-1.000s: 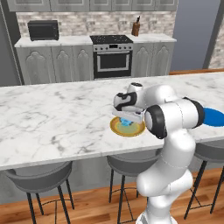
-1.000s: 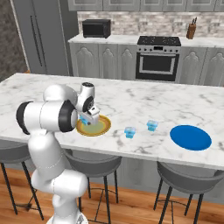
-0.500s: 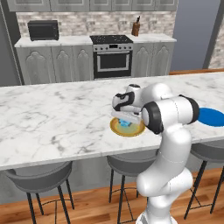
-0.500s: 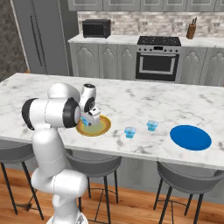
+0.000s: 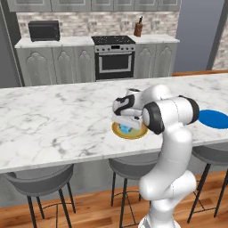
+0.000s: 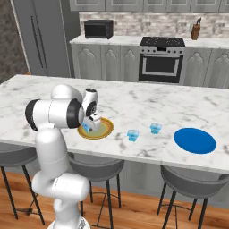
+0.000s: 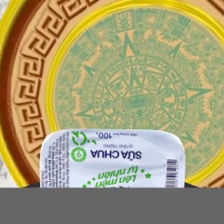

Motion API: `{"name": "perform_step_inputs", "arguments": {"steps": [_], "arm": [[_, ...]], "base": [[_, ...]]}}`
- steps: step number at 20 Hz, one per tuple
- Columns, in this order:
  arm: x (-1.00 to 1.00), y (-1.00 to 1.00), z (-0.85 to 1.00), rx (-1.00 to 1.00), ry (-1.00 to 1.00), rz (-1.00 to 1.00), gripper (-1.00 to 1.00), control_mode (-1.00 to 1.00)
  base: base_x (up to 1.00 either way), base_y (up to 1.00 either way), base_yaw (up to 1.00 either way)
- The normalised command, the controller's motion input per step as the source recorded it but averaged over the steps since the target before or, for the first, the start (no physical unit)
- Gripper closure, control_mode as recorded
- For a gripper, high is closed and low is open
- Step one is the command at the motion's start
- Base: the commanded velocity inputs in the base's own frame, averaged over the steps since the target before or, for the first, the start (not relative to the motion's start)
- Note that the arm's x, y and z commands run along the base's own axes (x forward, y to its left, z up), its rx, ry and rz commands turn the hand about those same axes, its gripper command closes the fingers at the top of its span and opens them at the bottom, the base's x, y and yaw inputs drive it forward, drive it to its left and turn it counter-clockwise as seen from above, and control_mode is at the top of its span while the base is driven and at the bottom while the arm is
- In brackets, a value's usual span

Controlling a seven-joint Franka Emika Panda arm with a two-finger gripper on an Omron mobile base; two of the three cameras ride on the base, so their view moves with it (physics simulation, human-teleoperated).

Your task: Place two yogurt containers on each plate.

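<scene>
Tool (image 6: 91,126) low over the gold-rimmed plate (image 6: 103,131), jaws narrow and clamped on a yogurt cup (image 7: 111,157). In the hand view, cup's printed foil lid sits at the bottom, patterned green centre of the plate spread directly beyond it; fingertips themselves hidden by the cup. Cup also visible as a pale blue patch under the hand in the left base view (image 5: 126,129). Cannot tell whether the cup base touches the plate yet or hangs just above.

Gold-rimmed plate near the front edge of the desk (image 6: 147,107), towards its left part as seen from the right base view. No other cup made out on this plate. Two loose cups standing on the desk between the plates: one (image 6: 133,134) close to the front edge, one (image 6: 155,128) just behind and to the right of it. Blue plate (image 6: 194,140) bare, near the front edge towards the right end.

Judged step: setting down the first cup; two still to place.

Risks from here:
- Release while still above the plate: cup drops, tips or rolls off towards the front edge.
- Cup appears towards one side of the centre; sloped rim could tilt it.
- Retreat sideways rather than straight up: finger drags the cup or shifts the plate.
- Central placement leaves little room for the second cup.
</scene>
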Motion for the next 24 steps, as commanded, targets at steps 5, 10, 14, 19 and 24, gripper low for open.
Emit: {"name": "perform_step_inputs", "arguments": {"steps": [5, 10, 14, 19, 24], "arm": [[0.01, 0.05, -0.14, 0.0, 0.07, -0.03, -1.0, -1.0], [0.0, -0.01, -0.01, 0.0, 0.0, -0.01, -1.0, -1.0], [-0.05, -0.01, 0.04, 0.0, 0.0, 0.0, -1.0, -1.0], [-0.13, -0.01, 0.22, 0.0, -0.03, 0.0, -1.0, -1.0], [-0.16, 0.0, 0.42, 0.0, -0.18, 0.0, -1.0, -1.0]], "base": [[0.0, 0.0, 0.0], [0.0, 0.0, 0.0], [0.0, 0.0, 0.0], [0.0, 0.0, 0.0], [0.0, 0.0, 0.0]]}}
